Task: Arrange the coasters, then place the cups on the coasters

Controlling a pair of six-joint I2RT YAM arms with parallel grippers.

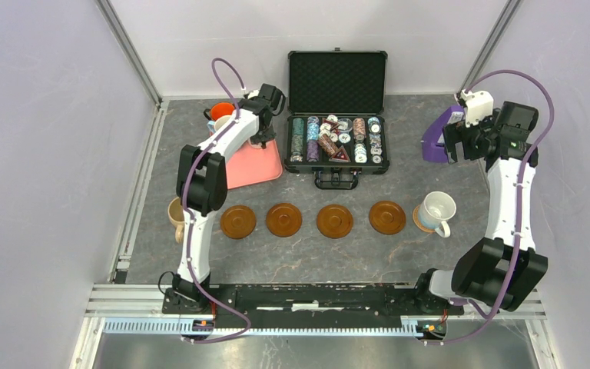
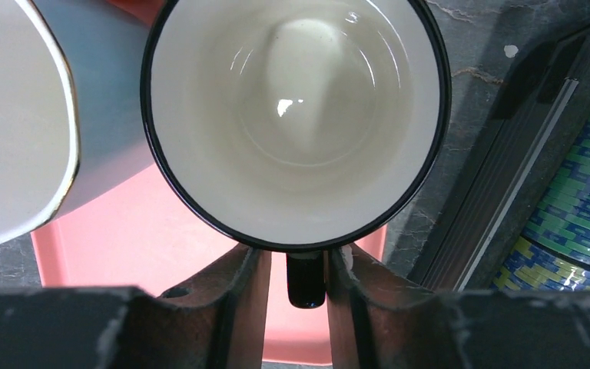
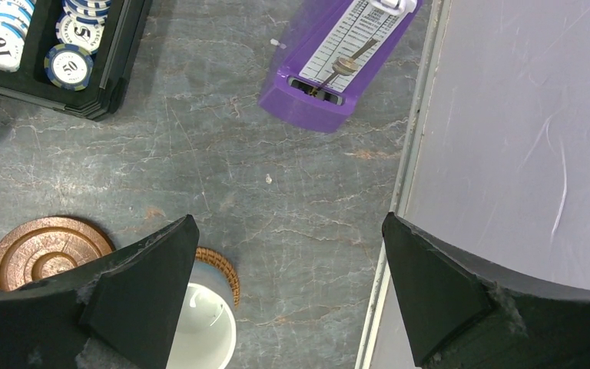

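Four brown coasters [image 1: 238,221] [image 1: 284,220] [image 1: 335,221] [image 1: 387,217] lie in a row. A pale blue cup [image 1: 436,211] [image 3: 200,330] stands on the woven coaster [image 3: 223,269] at the row's right end. A tan cup [image 1: 175,214] stands at its left end. My left gripper [image 2: 296,265] hovers over the pink tray [image 2: 123,254] and has closed in on the black handle [image 2: 306,280] of a white, dark-rimmed cup [image 2: 296,115]. A pale cup [image 2: 15,123] is beside it, and an orange cup [image 1: 219,111] stands at the tray's back. My right gripper [image 3: 288,223] is wide open and empty.
An open case of poker chips [image 1: 336,142] stands at the back centre, right of the pink tray [image 1: 250,165]. A purple metronome [image 1: 434,138] [image 3: 338,61] stands by the right wall, close to my right gripper [image 1: 469,131].
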